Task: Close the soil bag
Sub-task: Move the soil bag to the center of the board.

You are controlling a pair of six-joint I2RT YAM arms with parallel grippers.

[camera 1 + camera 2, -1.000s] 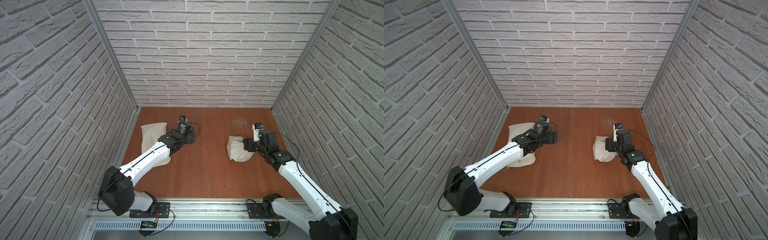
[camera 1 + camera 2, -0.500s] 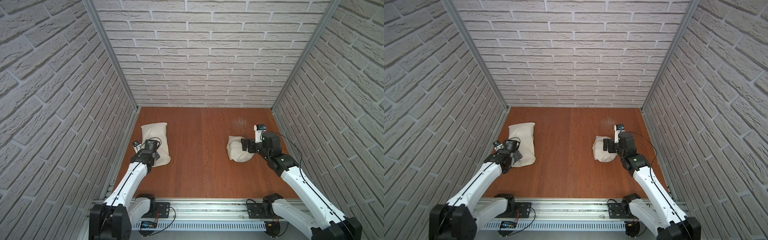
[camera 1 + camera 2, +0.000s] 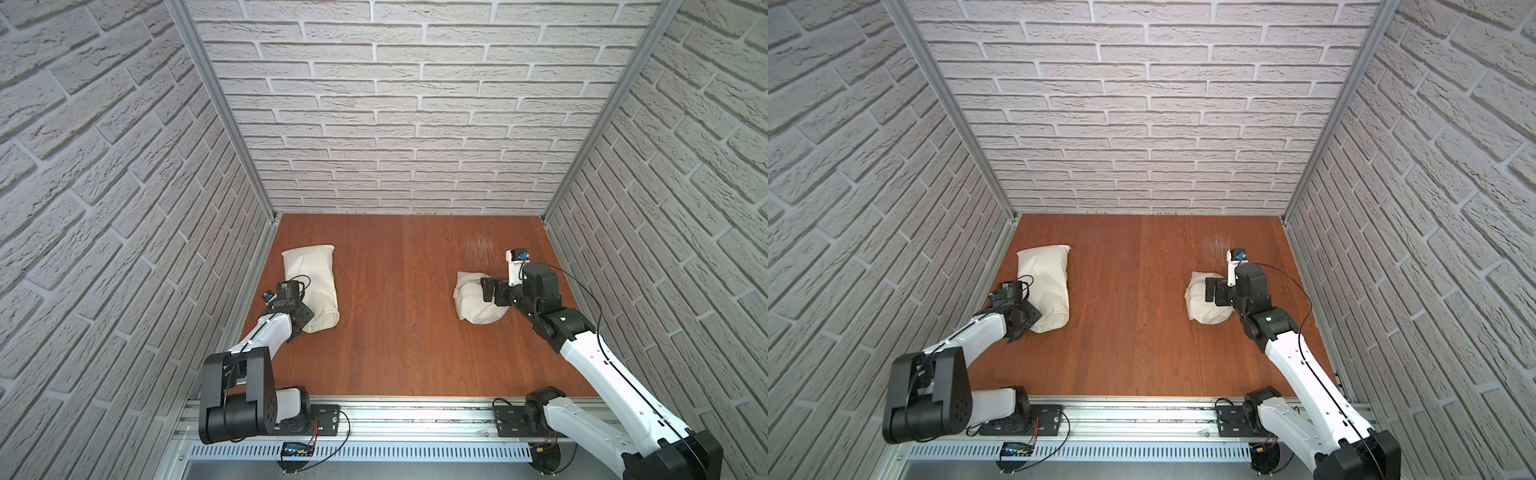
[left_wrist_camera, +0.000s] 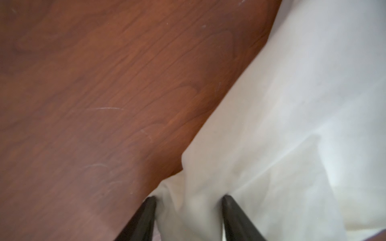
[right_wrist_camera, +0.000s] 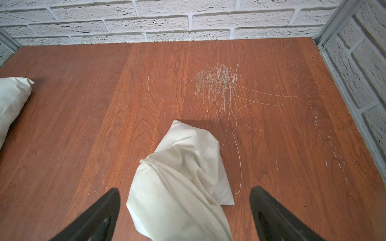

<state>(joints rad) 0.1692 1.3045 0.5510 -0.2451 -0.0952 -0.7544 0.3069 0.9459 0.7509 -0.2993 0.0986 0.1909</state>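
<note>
Left wrist: left hand [image 4: 188, 198] was clamped on left soil bag [image 4: 292, 104] cloth
Right wrist: right hand [image 5: 185, 188] sat wide apart, straddling right soil bag [image 5: 183, 150]

- White brick-pattern walls [image 3: 415, 124] fill the upper frame and both sides.
- Reddish wood-grain floor [image 3: 395, 332] occupies lower centre.
- Pale scratches [image 3: 478, 245] mark its upper right.

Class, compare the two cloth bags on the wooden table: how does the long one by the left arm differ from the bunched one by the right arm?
The long bag lies flat and stretched out; the bunched bag is a crumpled lump. The left gripper pinches the long bag's cloth; the right gripper stands open astride the bunched bag. Both are cream cloth.
</note>
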